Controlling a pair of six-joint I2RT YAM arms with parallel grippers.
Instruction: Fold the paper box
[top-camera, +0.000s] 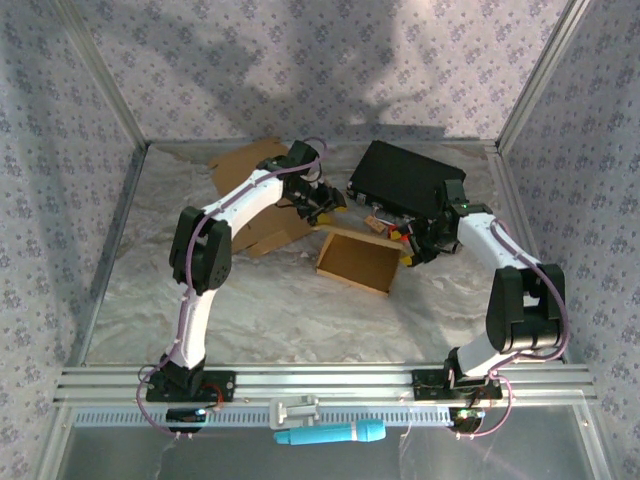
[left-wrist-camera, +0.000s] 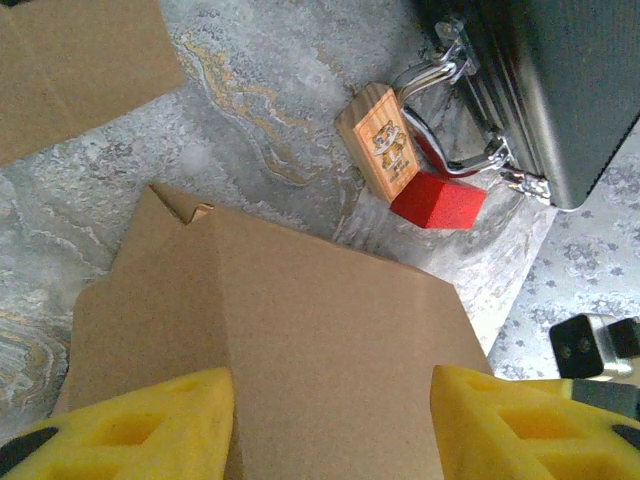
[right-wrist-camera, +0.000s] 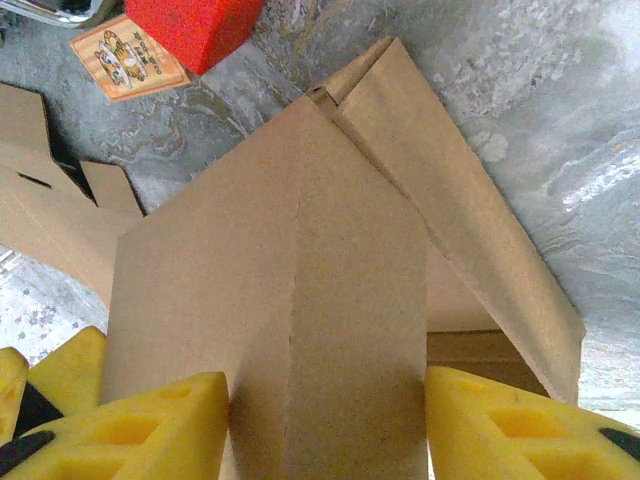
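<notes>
The paper box (top-camera: 358, 262) is a brown cardboard tray, partly folded, lying mid-table with its open side up. My left gripper (top-camera: 325, 208) is at the box's far left corner. In the left wrist view a creased box panel (left-wrist-camera: 320, 320) fills the gap of the left gripper (left-wrist-camera: 330, 430), and both yellow fingers (left-wrist-camera: 150, 420) are part open over it. My right gripper (top-camera: 408, 250) is at the box's right end. In the right wrist view a tent-shaped folded wall (right-wrist-camera: 340, 260) sits in the right gripper (right-wrist-camera: 328, 430), with the yellow fingers still part open.
A black case (top-camera: 400, 185) lies behind the box, with a wooden block (left-wrist-camera: 385, 140) and a red block (left-wrist-camera: 437, 200) between them. Flat cardboard sheets (top-camera: 255, 175) lie at the back left. A blue tool (top-camera: 330, 434) rests on the front rail.
</notes>
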